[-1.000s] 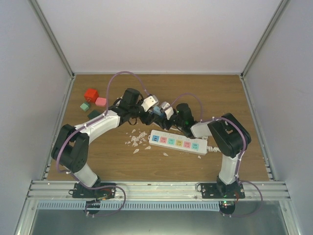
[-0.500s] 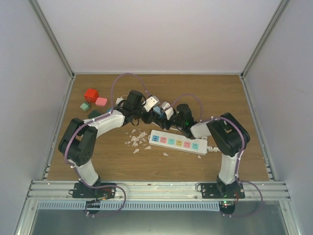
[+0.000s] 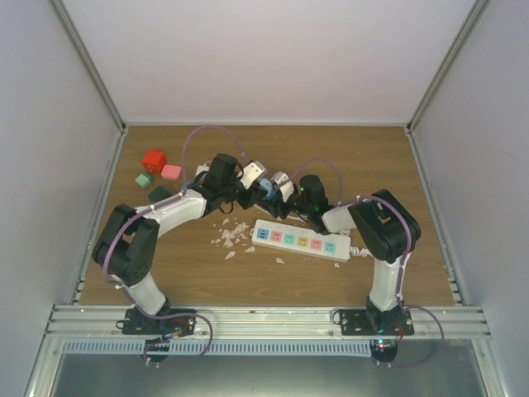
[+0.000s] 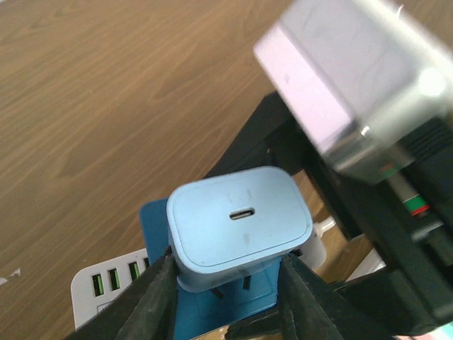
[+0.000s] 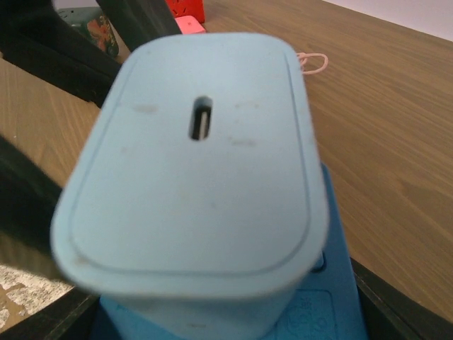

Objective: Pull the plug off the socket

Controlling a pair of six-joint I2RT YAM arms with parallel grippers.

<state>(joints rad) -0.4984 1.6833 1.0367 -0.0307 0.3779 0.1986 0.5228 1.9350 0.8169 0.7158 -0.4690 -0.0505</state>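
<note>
Nearest the arm bases, a white power strip (image 3: pixel 302 241) lies flat on the table (image 3: pixel 347 157), with pale crumbs (image 3: pixel 231 233) scattered just to its left. Past that, both arms meet mid-table, and here is the action: the light blue plug (image 4: pixel 239 219) sits between them, held up off the table, its oval port facing the left wrist camera. The left fingers (image 4: pixel 152 301) are clamped on it, one black pad pressed to each side. Under the plug is the blue socket (image 4: pixel 157 221) — dark prongs (image 4: pixel 244 283) show in a thin gap between the two, though whether their tips are free of the slots cannot be told from here. A white piece with green slots (image 4: pixel 106 287) pokes out below the socket. In the right wrist view the plug fills the frame and the right fingers (image 5: pixel 400 308) flank the blue socket at the bottom edge — they appear closed on it, but much of the grip is hidden. Farther back on the left stand a dark green block (image 3: pixel 157 193), a green block (image 3: pixel 143 179), a pink block (image 3: pixel 171 172) and a red block (image 3: pixel 153 159); a pink loop (image 5: pixel 311 62) lies on the wood behind.
</note>
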